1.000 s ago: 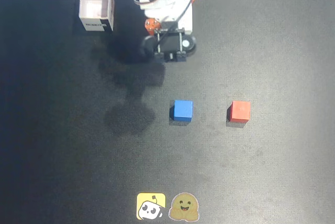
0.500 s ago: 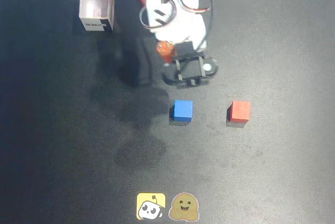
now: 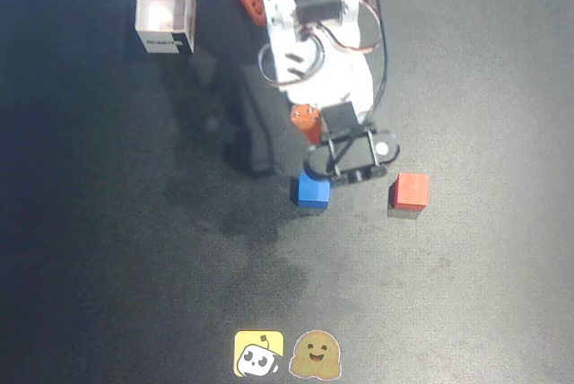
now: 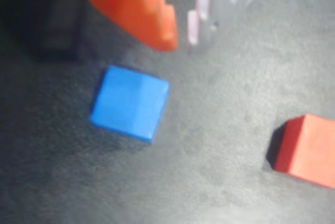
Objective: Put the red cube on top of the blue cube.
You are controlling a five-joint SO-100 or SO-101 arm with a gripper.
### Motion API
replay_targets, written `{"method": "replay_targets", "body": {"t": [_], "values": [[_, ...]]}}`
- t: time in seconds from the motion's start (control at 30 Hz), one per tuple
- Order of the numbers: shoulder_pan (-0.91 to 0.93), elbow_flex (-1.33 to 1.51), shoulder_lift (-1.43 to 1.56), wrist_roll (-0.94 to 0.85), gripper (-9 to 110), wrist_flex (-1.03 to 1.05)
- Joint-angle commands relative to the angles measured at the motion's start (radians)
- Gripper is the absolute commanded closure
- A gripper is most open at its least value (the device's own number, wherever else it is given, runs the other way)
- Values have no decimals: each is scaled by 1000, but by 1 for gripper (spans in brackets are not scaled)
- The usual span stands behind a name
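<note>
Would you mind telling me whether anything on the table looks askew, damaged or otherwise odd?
Nothing stands out. The red cube and blue cube sit flat and apart on the dark table, and the white box stands upright.

Blue cube [image 4: 130, 102], red cube [image 4: 306, 150], dark grey table [image 3: 108, 249].

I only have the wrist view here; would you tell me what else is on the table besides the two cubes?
Observer: In the overhead view, a white box stands open at upper left, far from the blue cube.
Operator: Thank you. Anything near the bottom edge?
Observer: Two stickers, a yellow one and a brown smiling one, lie there.
Operator: And where is the end effector overall?
Observer: The end effector hangs just above the blue cube in the overhead view, with the red cube to its right, apart from it.
</note>
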Motion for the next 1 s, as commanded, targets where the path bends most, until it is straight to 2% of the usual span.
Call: {"method": "replay_targets", "body": {"t": [0.0, 0.37, 0.57, 0.77, 0.97], "values": [[-20, -67, -20, 8, 101, -38], [-120, -153, -167, 55, 100, -112], [-153, -192, -229, 61, 89, -141], [-222, -192, -256, 166, 79, -179], [-276, -192, -304, 265, 78, -218]]}}
